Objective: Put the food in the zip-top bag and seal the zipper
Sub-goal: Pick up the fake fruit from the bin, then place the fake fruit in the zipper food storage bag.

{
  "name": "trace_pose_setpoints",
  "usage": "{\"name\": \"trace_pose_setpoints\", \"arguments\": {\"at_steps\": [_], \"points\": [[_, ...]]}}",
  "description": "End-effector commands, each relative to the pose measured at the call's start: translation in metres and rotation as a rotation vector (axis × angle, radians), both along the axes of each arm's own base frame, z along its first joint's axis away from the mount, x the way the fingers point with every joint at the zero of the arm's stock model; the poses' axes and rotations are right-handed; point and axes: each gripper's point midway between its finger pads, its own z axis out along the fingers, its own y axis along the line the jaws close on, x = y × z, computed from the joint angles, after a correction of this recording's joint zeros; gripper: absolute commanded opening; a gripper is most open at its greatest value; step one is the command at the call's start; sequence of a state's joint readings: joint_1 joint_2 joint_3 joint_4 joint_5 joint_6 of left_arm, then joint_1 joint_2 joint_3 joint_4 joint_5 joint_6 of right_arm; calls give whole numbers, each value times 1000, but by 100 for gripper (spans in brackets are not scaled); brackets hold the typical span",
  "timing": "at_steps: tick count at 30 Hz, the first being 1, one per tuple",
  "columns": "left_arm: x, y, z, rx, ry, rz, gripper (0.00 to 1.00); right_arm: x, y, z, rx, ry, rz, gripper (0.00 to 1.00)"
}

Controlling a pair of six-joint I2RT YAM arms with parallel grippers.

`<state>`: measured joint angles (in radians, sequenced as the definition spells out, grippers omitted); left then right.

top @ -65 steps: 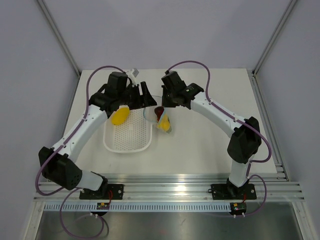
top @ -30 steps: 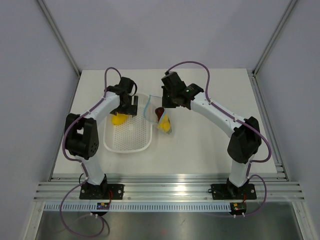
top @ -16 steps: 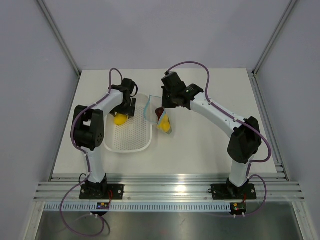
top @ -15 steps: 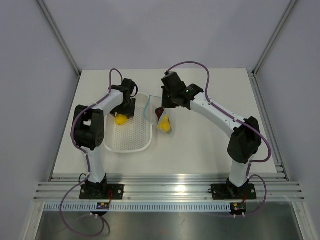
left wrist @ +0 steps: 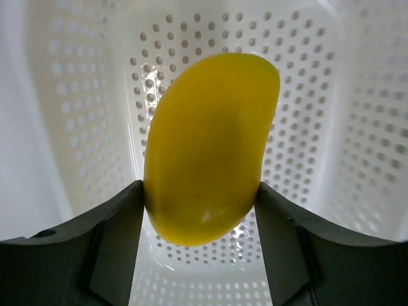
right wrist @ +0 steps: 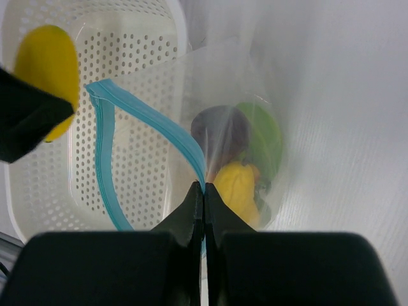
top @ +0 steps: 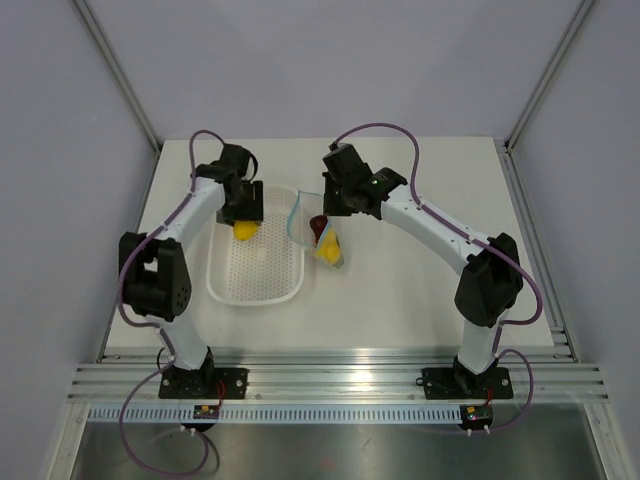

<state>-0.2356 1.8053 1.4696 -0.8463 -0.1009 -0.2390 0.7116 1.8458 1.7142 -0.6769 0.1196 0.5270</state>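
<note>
Left wrist | yellow fruit [left wrist: 207, 146] pinched in left claw [left wrist: 199, 194] | basket [left wrist: 319, 95] behind

The yellow fruit [left wrist: 204, 146] is held up off the floor of the white basket [left wrist: 319, 95], between the fingers of my left end effector [left wrist: 199, 191]. The clear zip-top bag [right wrist: 217, 67] contains a second yellow fruit [right wrist: 237, 188], a green leaf piece [right wrist: 266, 137] and a dark red fruit [right wrist: 220, 131]. Its blue zipper [right wrist: 146, 115] is open.

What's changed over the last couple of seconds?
The left end effector moved left, down into the basket, and narrowed; its fingers now touch both sides of the yellow fruit. The right end effector stayed shut on the zipper; the bag is unmoved.
</note>
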Motion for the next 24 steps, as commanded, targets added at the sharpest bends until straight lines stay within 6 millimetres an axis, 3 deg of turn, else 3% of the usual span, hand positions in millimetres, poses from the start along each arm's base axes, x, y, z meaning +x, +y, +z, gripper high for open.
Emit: {"name": "trace_pose_setpoints", "arguments": {"at_steps": [1, 3, 6, 9, 14, 24], "points": [[0, -24, 92, -294, -200, -22, 37, 4, 1, 34, 48, -82, 1, 0], [-6, -41, 128, -411, -250, -70, 37, 4, 3, 31, 47, -77, 5, 0], [-13, -63, 159, -555, -295, -118, 37, 5, 3, 30, 48, -73, 0, 0], [-27, -103, 182, -783, -290, -209, 37, 6, 4, 30, 48, -76, 4, 0], [-49, -149, 165, -884, -200, -281, 37, 9, 5, 34, 44, -81, 3, 0], [-52, -160, 126, -870, -128, -242, 37, 9, 3, 36, 47, -87, -5, 0]]}}
